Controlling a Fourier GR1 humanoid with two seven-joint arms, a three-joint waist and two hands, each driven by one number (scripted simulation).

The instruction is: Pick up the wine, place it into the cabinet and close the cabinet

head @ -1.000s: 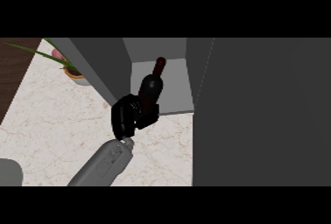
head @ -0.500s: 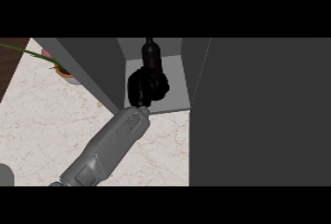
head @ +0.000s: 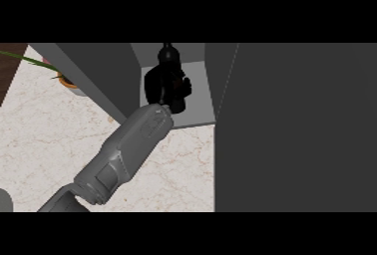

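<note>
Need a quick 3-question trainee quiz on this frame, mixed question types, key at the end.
1. True or false: the wine bottle is lying flat on the marble counter.
2. Multiple choice: what sits at the far left of the counter, beside the cabinet's open door? A) a potted plant B) a plate C) a kettle
3. Fill in: the fingers of the left hand are curled round the ____, inside the open cabinet compartment.

Key: 1 false, the hand holds it within the cabinet opening; 2 A; 3 wine bottle.
</note>
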